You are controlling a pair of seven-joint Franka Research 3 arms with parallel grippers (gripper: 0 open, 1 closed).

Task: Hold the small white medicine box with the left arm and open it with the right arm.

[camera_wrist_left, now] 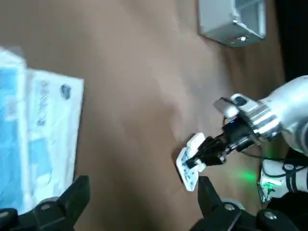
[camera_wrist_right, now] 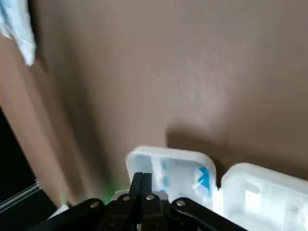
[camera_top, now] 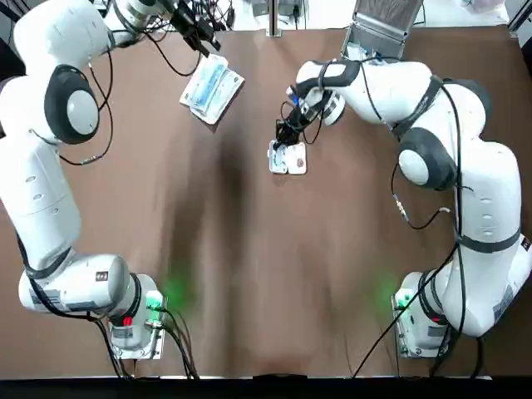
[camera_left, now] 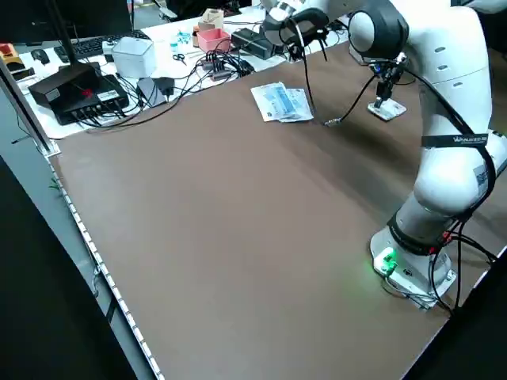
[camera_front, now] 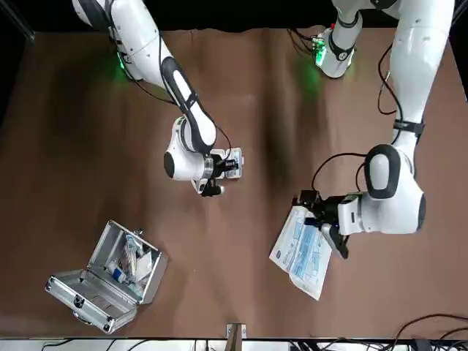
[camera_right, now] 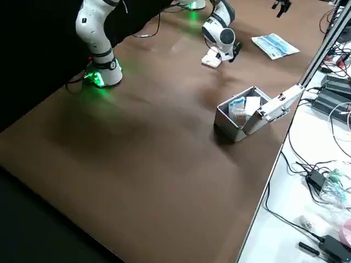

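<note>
The small white medicine box (camera_top: 288,158) lies open on the brown table, its two halves spread flat side by side (camera_wrist_right: 171,168). My right gripper (camera_top: 285,133) hangs just over its far edge, fingers shut together, their tips (camera_wrist_right: 143,179) over the rim of one half. Whether they pinch the rim I cannot tell. My left gripper (camera_top: 204,39) is far off at the back left, open, hovering beside a blue and white packet (camera_top: 212,88) and holding nothing. From the left wrist the box (camera_wrist_left: 189,161) shows far away with the right gripper on it.
An open metal case (camera_front: 110,276) with small items inside stands at the back right of the table. The blue and white packet (camera_front: 303,252) lies flat at the back left. Cables and desk clutter (camera_left: 158,67) sit beyond the table's back edge.
</note>
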